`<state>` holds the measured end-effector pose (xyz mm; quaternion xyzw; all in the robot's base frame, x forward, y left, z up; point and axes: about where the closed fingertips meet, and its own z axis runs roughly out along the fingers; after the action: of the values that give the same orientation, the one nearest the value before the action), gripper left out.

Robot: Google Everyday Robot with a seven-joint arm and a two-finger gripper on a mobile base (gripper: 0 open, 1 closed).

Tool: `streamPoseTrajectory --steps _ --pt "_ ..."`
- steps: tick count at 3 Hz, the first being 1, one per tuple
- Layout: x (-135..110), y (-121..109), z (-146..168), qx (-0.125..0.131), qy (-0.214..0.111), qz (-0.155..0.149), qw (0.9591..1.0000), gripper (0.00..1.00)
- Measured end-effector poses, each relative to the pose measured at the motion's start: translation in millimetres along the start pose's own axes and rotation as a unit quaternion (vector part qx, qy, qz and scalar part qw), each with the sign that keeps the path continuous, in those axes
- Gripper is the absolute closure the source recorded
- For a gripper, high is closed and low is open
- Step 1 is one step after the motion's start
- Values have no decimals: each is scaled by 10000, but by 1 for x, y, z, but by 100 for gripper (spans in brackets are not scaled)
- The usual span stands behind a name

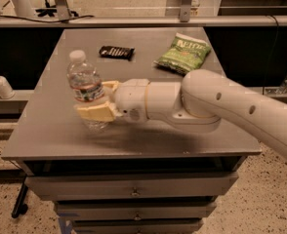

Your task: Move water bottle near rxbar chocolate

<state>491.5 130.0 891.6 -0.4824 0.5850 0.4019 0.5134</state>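
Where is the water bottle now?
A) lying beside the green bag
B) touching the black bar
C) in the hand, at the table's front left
C: the hand grips the bottle at the front left of the table, apart from the bar and the bag.

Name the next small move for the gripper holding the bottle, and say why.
Probably carry the water bottle away from the table's front edge, toward the rxbar chocolate. The gripper is shut on the bottle's lower half near the front left of the table, while the bar lies flat farther back, well apart from it. The green chip bag sits off to the right, out of that path.
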Motion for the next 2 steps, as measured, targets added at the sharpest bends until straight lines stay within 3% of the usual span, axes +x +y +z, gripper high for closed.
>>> streamPoseTrajectory --steps 1,2 --pt "-25 -39 -38 172 373 -231 9989 100" --pt "-16 -68 -69 513 526 -89 9973 100"
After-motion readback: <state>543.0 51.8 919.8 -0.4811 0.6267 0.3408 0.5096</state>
